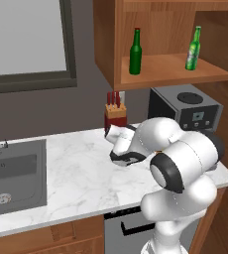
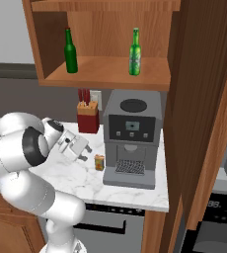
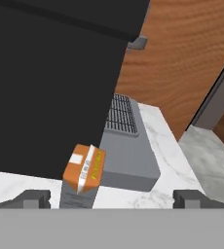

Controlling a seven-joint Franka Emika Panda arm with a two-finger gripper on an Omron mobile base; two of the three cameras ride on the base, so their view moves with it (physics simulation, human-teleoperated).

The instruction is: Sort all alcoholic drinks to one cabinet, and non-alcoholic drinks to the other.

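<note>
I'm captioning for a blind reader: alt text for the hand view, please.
An open gripper points at a small orange carton standing on a marble counter beside a dark coffee machine with its drip grate.

You can't read the carton (image 3: 84, 168) label; it's too small. The coffee machine (image 3: 60, 82) runs off the hand view's top edge

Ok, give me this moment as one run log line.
gripper: open, low over counter | facing: orange carton beside coffee machine | green bottles: upright in wide cabinet
</note>
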